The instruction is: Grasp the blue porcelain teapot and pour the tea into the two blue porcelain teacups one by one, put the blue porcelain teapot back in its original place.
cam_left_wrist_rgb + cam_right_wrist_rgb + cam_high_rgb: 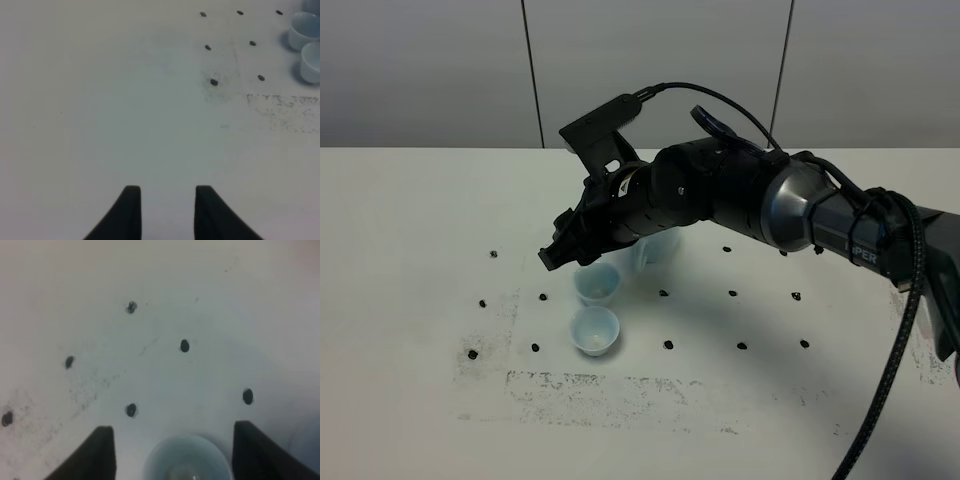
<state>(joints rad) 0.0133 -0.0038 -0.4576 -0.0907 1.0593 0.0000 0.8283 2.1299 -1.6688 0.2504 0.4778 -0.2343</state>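
Observation:
Two pale-blue teacups stand close together on the white table, the farther cup (pixel 597 283) and the nearer cup (pixel 594 330). Both look pale inside, and no reddish-brown tea shows. The blue teapot (pixel 658 250) stands just behind them, mostly hidden by my right arm. My right gripper (pixel 556 256) reaches across the middle and hovers beside the farther cup, open and empty. In the right wrist view a cup (pixel 187 460) lies between the wide-apart fingers of the gripper (pixel 175 430). My left gripper (pixel 167 200) is open and empty over bare table, with both cups (pixel 306 29) far off.
Small black dots (pixel 664 293) mark a grid on the table (pixel 420 230), with dark smudges (pixel 620 385) along the front. A cable (pixel 900 360) hangs from the right arm at the right side. A grey wall stands behind the table.

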